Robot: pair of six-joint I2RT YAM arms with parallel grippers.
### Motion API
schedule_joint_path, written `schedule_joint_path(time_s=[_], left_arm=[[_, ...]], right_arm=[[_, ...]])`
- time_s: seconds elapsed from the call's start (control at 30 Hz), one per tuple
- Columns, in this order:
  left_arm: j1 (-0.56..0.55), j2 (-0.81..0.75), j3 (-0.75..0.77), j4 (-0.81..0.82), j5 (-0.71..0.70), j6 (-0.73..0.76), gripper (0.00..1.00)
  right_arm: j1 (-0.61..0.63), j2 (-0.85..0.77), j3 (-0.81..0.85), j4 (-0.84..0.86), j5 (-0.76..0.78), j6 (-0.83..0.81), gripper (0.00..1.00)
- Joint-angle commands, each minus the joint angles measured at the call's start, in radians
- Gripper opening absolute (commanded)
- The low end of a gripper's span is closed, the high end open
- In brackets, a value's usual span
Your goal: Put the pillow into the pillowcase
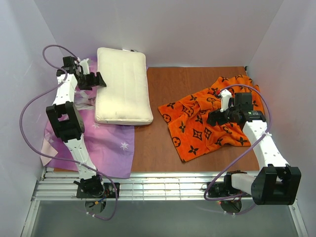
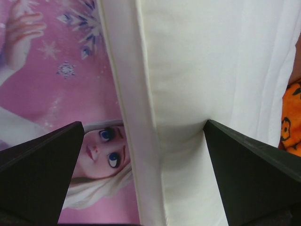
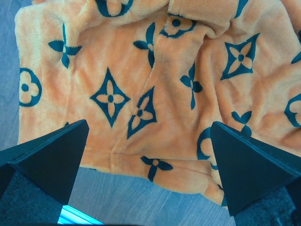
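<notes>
The cream-white pillow (image 1: 123,86) lies lengthwise at the back left, partly on a purple printed cloth. My left gripper (image 1: 98,80) is at its left long edge, open. In the left wrist view the pillow (image 2: 197,70) has that edge between the spread fingers of the left gripper (image 2: 145,123), and the right fingertip touches the fabric. The orange pillowcase (image 1: 197,123) with black motifs lies crumpled at the right. My right gripper (image 1: 213,118) hovers over it, open. The right wrist view shows the pillowcase (image 3: 155,70) hem between and beyond the right gripper (image 3: 149,123) fingers, with nothing gripped.
A purple princess-print cloth (image 1: 106,143) covers the left of the brown table (image 1: 153,148) and shows beside the pillow (image 2: 56,70). White walls close in the back and both sides. A metal rail (image 1: 158,187) runs along the near edge.
</notes>
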Motion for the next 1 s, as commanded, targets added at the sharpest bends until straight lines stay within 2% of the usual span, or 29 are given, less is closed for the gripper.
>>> schedule_joint_path(time_s=[0.0,0.13,0.27,0.3,0.37,0.4,0.43,0.47,0.5,0.53,0.57,0.6,0.67,0.73,0.8,0.87,0.9,0.97], left_arm=[[-0.020,-0.005,-0.070,0.058,0.108,-0.033,0.98],[-0.045,0.029,-0.105,0.114,0.173,-0.065,0.98],[-0.074,0.062,-0.091,0.126,0.178,-0.065,0.98],[-0.081,0.067,-0.072,0.112,0.184,-0.053,0.87],[-0.085,0.079,-0.036,0.079,0.236,-0.016,0.58],[-0.085,0.081,0.014,0.038,0.241,-0.007,0.24],[-0.083,0.087,0.059,0.008,0.247,0.010,0.07],[-0.085,0.090,0.103,-0.072,0.279,0.035,0.00],[-0.085,0.090,0.148,-0.114,0.292,0.061,0.00],[-0.085,0.085,0.263,-0.168,0.324,0.125,0.00],[-0.085,0.081,0.319,-0.290,0.360,0.185,0.00],[-0.085,0.070,0.384,-0.344,0.437,0.235,0.00],[-0.083,-0.015,0.464,-0.461,0.494,0.370,0.00],[-0.083,-0.124,0.420,-0.475,0.536,0.470,0.00],[-0.085,-0.308,0.273,-0.477,0.530,0.541,0.00],[-0.086,-0.428,0.106,-0.480,0.507,0.654,0.00],[-0.086,-0.555,0.044,-0.478,0.496,0.688,0.00],[-0.088,-0.682,-0.072,-0.480,0.453,0.795,0.00]], right_arm=[[-0.003,0.006,0.035,-0.005,-0.022,0.002,0.99],[-0.005,0.013,0.047,-0.011,-0.029,0.005,0.99],[-0.003,0.022,0.050,-0.014,-0.033,0.005,0.99],[-0.003,0.022,0.049,-0.014,-0.032,0.005,0.99],[-0.003,0.024,0.043,-0.012,-0.030,-0.001,0.99],[-0.003,0.026,0.040,-0.011,-0.033,-0.004,0.99],[-0.005,0.027,0.035,-0.009,-0.035,-0.006,0.99],[-0.003,0.029,0.035,-0.009,-0.036,-0.007,0.99],[-0.003,0.030,0.032,-0.008,-0.041,-0.010,0.99],[-0.003,0.033,0.029,-0.006,-0.044,-0.010,0.99],[-0.003,0.033,0.027,-0.006,-0.047,-0.013,0.98],[-0.003,0.035,0.024,-0.006,-0.053,-0.017,0.99],[-0.005,0.035,0.018,-0.003,-0.056,-0.023,0.99],[-0.003,0.033,0.012,0.003,-0.061,-0.030,0.99],[-0.003,0.033,0.006,0.006,-0.068,-0.033,0.99],[-0.003,0.032,0.004,0.008,-0.075,-0.033,0.99],[-0.003,0.032,0.003,0.009,-0.082,-0.033,0.99],[-0.005,0.030,0.000,0.009,-0.090,-0.030,0.99]])
